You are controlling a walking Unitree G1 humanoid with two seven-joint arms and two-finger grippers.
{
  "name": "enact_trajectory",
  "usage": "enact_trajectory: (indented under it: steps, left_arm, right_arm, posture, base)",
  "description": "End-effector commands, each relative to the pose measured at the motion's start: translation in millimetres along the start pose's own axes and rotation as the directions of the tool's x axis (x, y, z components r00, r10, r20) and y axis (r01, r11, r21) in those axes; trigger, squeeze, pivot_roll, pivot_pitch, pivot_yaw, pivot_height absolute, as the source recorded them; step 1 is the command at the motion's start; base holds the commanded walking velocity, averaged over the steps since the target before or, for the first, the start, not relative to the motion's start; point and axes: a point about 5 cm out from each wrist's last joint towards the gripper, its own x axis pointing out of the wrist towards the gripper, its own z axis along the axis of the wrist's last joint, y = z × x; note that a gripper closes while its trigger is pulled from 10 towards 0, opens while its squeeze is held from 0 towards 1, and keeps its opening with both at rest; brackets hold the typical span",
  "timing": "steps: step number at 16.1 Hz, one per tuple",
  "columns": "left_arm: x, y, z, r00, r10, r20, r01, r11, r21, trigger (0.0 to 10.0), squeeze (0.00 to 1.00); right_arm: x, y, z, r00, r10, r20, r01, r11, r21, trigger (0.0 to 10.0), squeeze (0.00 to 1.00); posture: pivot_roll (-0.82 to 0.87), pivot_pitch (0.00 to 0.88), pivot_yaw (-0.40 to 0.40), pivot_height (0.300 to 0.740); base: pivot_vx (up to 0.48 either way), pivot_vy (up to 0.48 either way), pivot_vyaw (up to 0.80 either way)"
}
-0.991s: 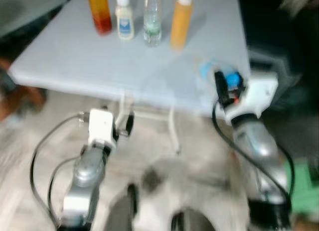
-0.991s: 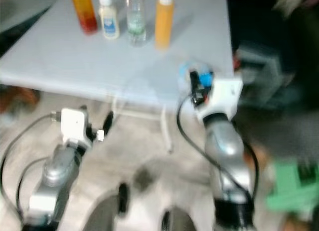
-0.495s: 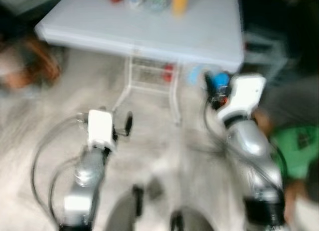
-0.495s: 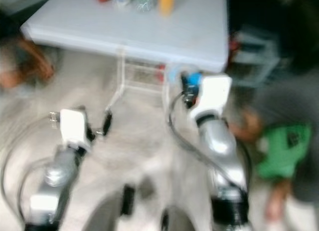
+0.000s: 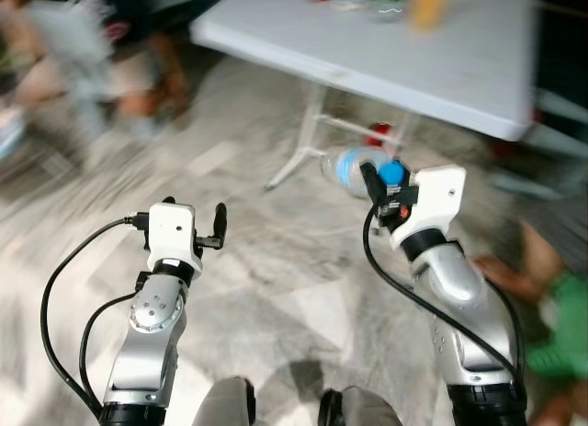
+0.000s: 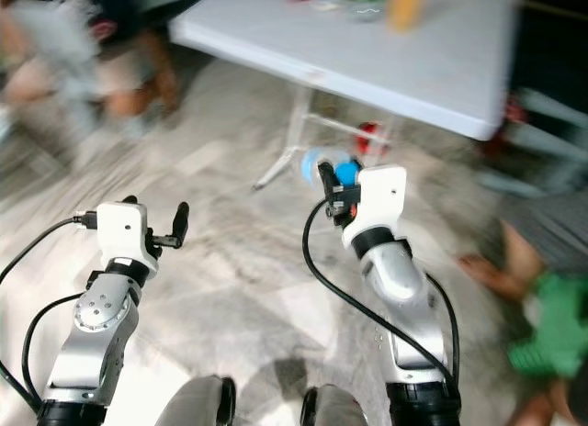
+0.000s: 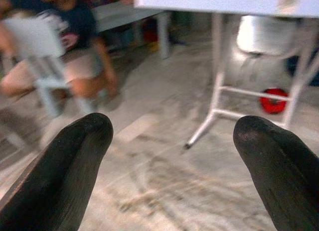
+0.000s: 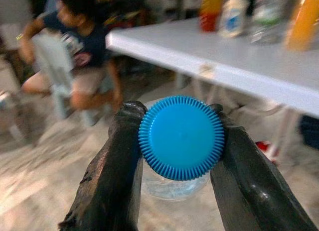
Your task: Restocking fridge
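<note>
The left gripper [image 7: 172, 161] is spread wide with nothing in it. The right gripper [image 8: 180, 141] squeezes the ridged blue cap [image 8: 181, 137] of a clear plastic water bottle [image 5: 354, 168], held out over the floor. It looks light and smooth, so the ridged cap is a good place to grab. Farther off stands a white folding table [image 5: 459, 63] with more bottles [image 8: 234, 14].

Two silver, jointed arms rise from black cuffs, each capped by a white boxy wrist block. Black cables loop along both — long slack curves. The left gripper [image 5: 219, 226] and right gripper [image 8: 180, 141] each carry two long, matte black fingers.
</note>
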Motion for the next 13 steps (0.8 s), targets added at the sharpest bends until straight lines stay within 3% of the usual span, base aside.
enact_trajectory:
  steps: [1,11,13]
  left_arm:
    - [1.2,2.6,-0.2,1.000,0.027,-0.001,-0.027,1.000,0.010,10.0,0.00]
    - [3.5,6.9,-5.5,0.992,0.123,0.006,-0.123,0.991,0.059,10.0,0.00]
    - [3.2,9.0,-5.1,0.991,0.134,0.011,-0.134,0.989,0.059,10.0,0.00]
  right_arm:
    - [1.2,2.7,5.5,0.999,-0.003,0.041,0.003,1.000,0.003,10.0,0.00]
    - [-2.4,27.1,-15.6,0.995,0.097,0.000,-0.097,0.995,0.025,10.0,0.00]
    - [-3.9,24.0,-16.9,0.996,0.088,-0.003,-0.088,0.996,0.018,10.0,0.00]
  posture:
    - [0.03,0.142,-0.017,0.740]
    - [0.03,0.129,-0.026,0.740]
    - [0.03,0.127,-0.029,0.740]
  base:
    - [0.000,0.000,0.79]
    - [0.000,0.000,0.78]
    - [0.000,0.000,0.78]
